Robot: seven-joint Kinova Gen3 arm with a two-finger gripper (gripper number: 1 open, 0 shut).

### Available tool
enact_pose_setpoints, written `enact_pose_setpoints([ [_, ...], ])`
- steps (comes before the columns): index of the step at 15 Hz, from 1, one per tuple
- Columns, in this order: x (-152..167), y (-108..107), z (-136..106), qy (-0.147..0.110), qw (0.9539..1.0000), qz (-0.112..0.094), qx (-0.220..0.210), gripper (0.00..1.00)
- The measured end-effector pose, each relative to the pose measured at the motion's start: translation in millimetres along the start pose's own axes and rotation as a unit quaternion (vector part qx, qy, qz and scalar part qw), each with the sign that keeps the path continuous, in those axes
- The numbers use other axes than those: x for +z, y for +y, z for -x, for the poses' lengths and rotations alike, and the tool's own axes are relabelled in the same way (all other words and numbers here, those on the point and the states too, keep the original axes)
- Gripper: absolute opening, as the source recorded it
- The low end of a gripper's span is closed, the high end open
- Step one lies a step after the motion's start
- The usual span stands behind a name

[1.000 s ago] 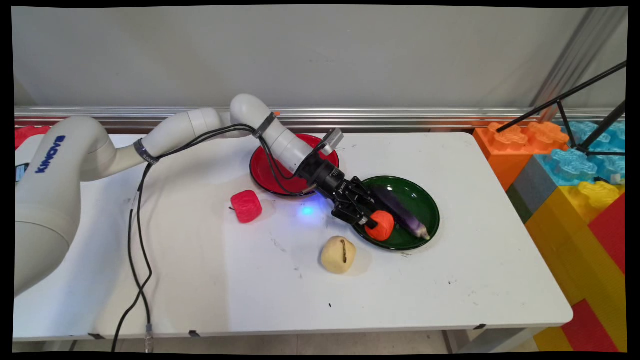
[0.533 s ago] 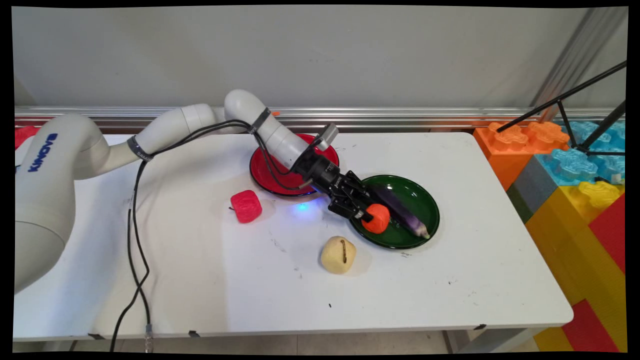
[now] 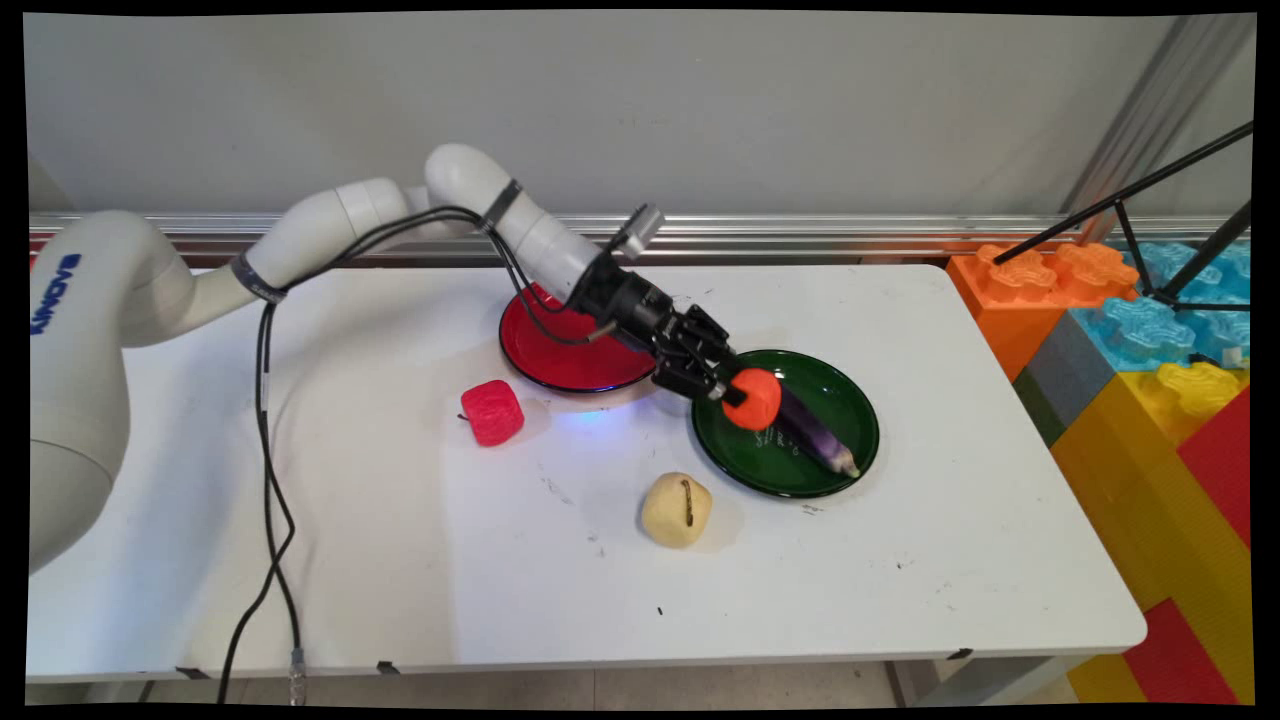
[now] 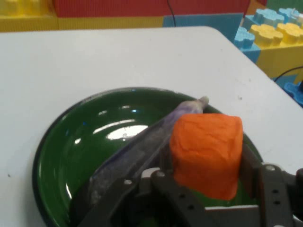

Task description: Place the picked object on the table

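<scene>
While above green plate [image 3: 845,445] | gripper [image 3: 735,393] clamped on orange block [image 4: 207,153] | beside purple eggplant [image 3: 815,435] | near red plate [image 3: 560,355]

The green plate [image 4: 52,156] is gleaming glossy and smooth, like the red plate [image 3: 560,350]. The orange toy [image 4: 207,153] is looking matt and foam-like; the purple eggplant [image 4: 137,151] is showing a dull, slightly chalky skin.
</scene>
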Motion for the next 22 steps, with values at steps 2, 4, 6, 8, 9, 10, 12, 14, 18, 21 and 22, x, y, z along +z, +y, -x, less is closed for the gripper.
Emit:
enact_pose_setpoints([
  [2,-13.1,6.1,-9.0,0.005,1.0,-0.002,-0.004,0.0],
  [4,-28.6,15.8,-15.1,0.008,0.9999,-0.001,-0.009,0.0],
  [6,-42.5,25.9,-17.9,0.008,0.9999,0.002,-0.013,0.0],
  [8,-62.3,41.4,-18.0,0.006,0.9998,0.008,-0.018,0.0],
  [9,-73.3,50.2,-16.4,0.004,0.9997,0.013,-0.02,0.0],
  [10,-84.4,59.3,-14.1,0.001,0.9996,0.017,-0.022,0.0],
  [12,-105.7,76.2,-7.2,-0.006,0.9993,0.027,-0.026,0.0],
  [14,-120.8,87.5,-0.6,-0.012,0.999,0.033,-0.029,0.0],
  [18,-148.0,105.7,15.4,-0.029,0.9982,0.041,-0.033,0.0],
  [21,-158.4,109.3,24.8,-0.038,0.9979,0.039,-0.033,0.0],
  [22,-159.7,108.9,27.3,-0.04,0.9979,0.038,-0.033,0.0],
])
